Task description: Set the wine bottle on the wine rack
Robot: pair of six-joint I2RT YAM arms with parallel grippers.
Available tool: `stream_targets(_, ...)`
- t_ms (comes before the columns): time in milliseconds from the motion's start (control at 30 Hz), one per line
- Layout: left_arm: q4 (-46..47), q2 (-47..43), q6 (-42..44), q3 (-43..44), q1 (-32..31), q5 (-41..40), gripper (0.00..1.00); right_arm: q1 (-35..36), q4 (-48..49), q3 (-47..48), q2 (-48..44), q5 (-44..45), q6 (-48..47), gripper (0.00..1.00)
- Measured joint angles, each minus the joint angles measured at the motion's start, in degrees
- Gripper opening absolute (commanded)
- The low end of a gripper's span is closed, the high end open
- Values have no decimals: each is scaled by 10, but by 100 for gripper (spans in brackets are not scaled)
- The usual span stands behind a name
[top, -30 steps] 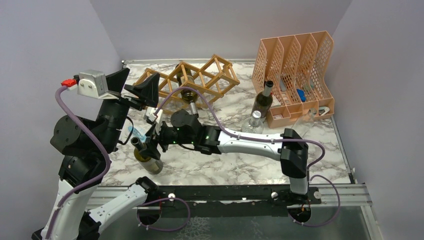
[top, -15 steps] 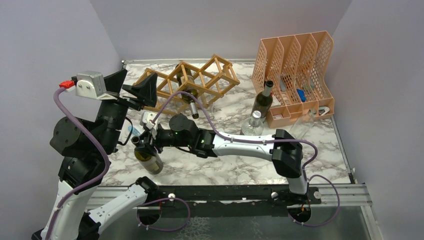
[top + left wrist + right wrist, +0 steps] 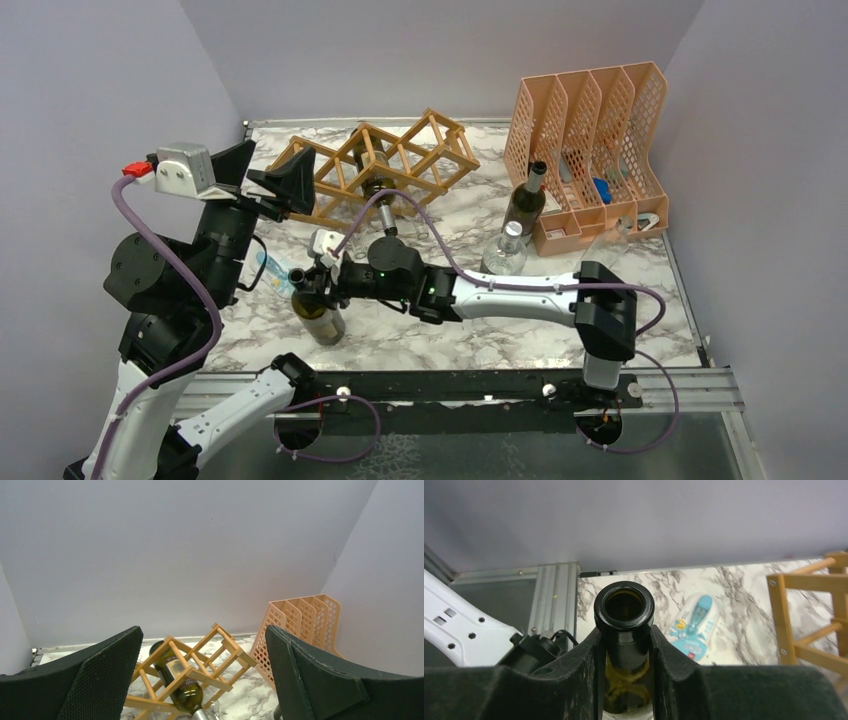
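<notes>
Top ext. view: grey-veined marble-look table [image 3: 470, 335] fills mid frame, boxed by plain pale lilac walls at back, left & right; a metal rail [image 3: 460, 383] runs along the bottom edge. Wine rack [image 3: 405, 160] sits upper centre near the back wall, w/ one green bottle [image 3: 378, 187] lying in a cell. Peach file holder [image 3: 590, 130] is upper right, w/ a dark bottle [image 3: 525, 205] & a clear bottle [image 3: 505, 250] just beside it. Right gripper [image 3: 306, 285] clamps the neck of the wine bottle [image 3: 322, 320], upright left of centre, well apart from the rack; a blue packet [image 3: 275, 270] lies near it. Left gripper [image 3: 265, 175] hangs upper left, jaws wide, holding nothing.
</notes>
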Motion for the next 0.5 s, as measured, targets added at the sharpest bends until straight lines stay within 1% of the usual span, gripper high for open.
stream_targets(133,0,0,0,-4,0,-1,99,0,-3,-52,-51,39,-3,12)
stream_targets(267,0,0,0,-20,0,-1,98,0,-9,-111,-121,87,-6,12)
stream_targets(500,-3,7,15,-92,0,-11,98,0,-20,-233,-266,186,3,12)
